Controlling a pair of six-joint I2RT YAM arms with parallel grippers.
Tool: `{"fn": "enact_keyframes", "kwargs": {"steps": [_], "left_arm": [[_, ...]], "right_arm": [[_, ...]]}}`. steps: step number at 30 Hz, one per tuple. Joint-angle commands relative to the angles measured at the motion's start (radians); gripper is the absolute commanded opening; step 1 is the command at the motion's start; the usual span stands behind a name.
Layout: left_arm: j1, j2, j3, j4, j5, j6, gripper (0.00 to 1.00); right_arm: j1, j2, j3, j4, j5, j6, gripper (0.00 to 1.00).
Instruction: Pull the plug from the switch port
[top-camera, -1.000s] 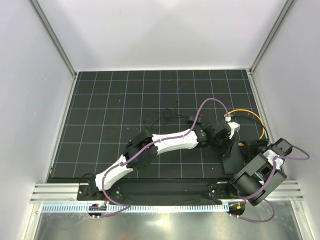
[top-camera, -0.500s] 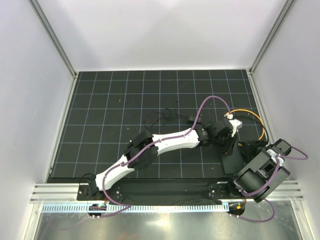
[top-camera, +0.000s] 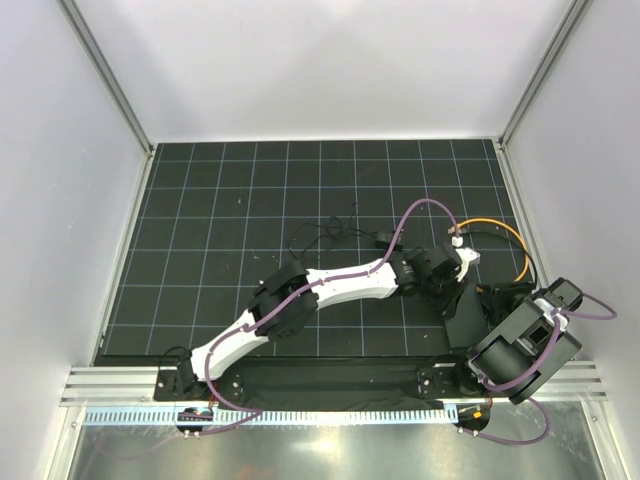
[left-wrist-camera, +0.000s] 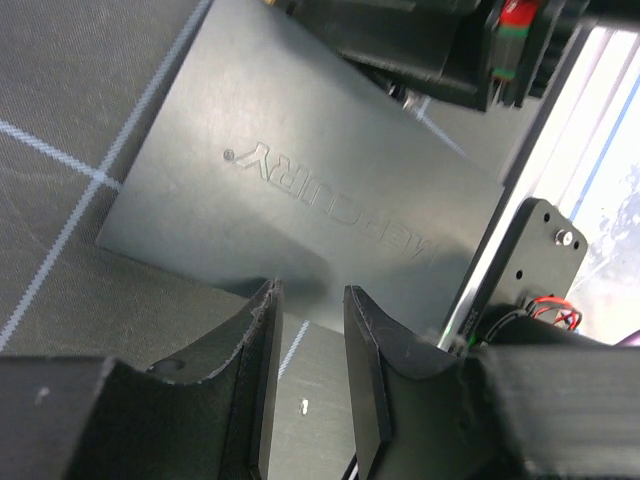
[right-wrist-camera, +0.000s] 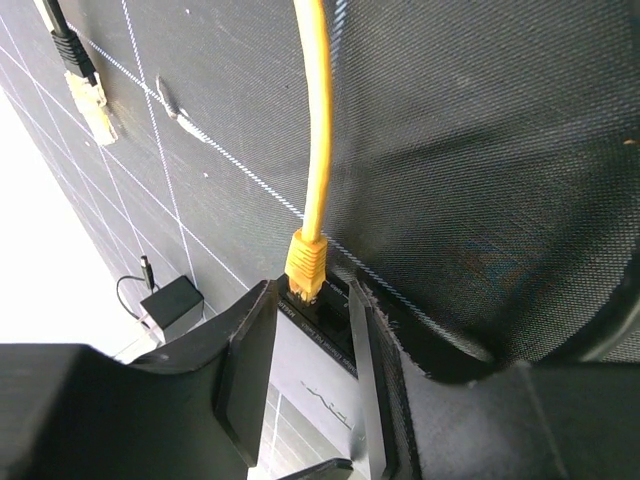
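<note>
left gripper (left-wrist-camera: 310, 292): fingers a narrow gap apart, nothing between them; we see them hanging over an edge of the flat black switch box (left-wrist-camera: 300, 170). right gripper (right-wrist-camera: 310, 290): fingers apart too, clamped on nothing. the yellow plug (right-wrist-camera: 305, 262) sits just ahead of their tips, seated in the switch port (right-wrist-camera: 303, 293) at the box edge. its yellow cable (right-wrist-camera: 316, 120) runs away over the gridded mat (right-wrist-camera: 500, 150).

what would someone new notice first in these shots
The bright yellow cable grabs the eye: its yellow plug sits in the edge of the flat black rectangular box, just beyond the parted fingers of the right gripper. Overhead, the white left arm stretches across the black gridded mat toward that box.
</note>
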Motion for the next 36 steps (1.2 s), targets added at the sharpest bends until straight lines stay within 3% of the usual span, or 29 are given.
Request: {"fn": "enact_keyframes", "kwargs": {"steps": [1,27,36], "left_arm": [[0.002,-0.082,-0.020,0.015,0.028,0.010,0.35],[0.033,-0.088,-0.083,0.107,0.086,-0.077,0.34],[0.047,-0.105,-0.116,0.127,0.101,-0.097,0.33]], "right_arm": [[-0.002,-0.014,0.001,-0.006,0.073,-0.006,0.43],[0.059,-0.019,-0.003,0.017,0.070,-0.007,0.43],[0.064,-0.005,-0.008,0.014,0.136,0.014,0.41]]}}
